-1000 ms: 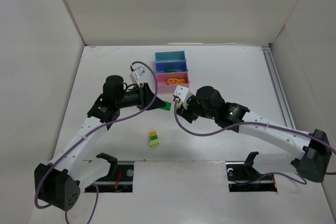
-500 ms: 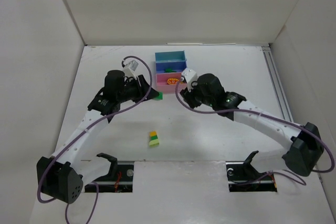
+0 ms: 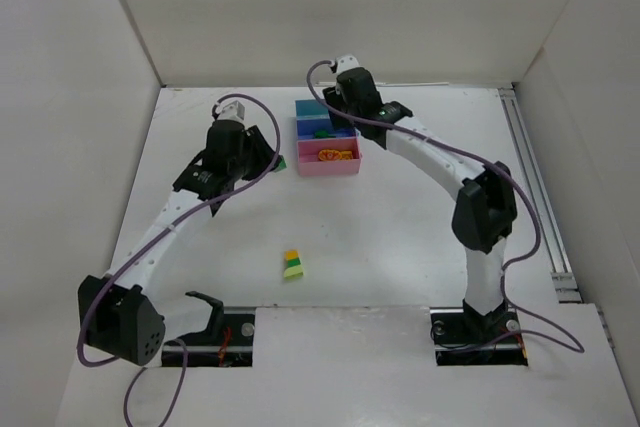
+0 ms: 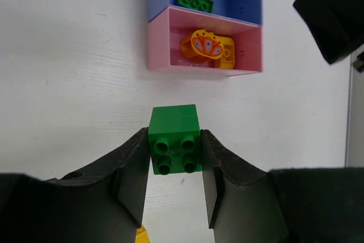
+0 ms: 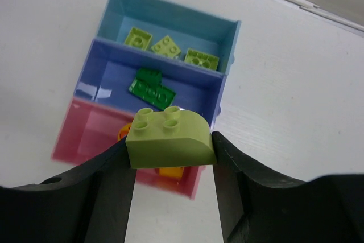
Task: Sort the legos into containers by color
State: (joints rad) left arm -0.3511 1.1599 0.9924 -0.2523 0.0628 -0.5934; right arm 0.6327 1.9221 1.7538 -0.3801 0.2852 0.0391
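Observation:
My left gripper [image 3: 276, 161] [image 4: 174, 143] is shut on a dark green brick [image 4: 174, 135], held above the table just left of the pink tray [image 3: 332, 169] [image 4: 162, 49]. My right gripper [image 3: 336, 115] [image 5: 170, 147] is shut on a light green rounded brick [image 5: 169, 140], held above the joined trays. The teal tray [image 5: 170, 25] holds three light green pieces [image 5: 166, 45]. The blue tray [image 5: 108, 61] holds a dark green piece [image 5: 151, 88]. The pink tray holds orange and yellow pieces [image 4: 207, 46]. A yellow and light green brick stack [image 3: 292, 265] lies on the near table.
White walls close in the table at the left, back and right. A metal rail [image 3: 530, 167] runs along the right edge. The right gripper's finger [image 4: 333, 18] shows at the upper right of the left wrist view, close to the trays.
My right arm swung from the table's middle back over the trays, carrying the light green brick. My left gripper drew back to the left with the dark green brick.

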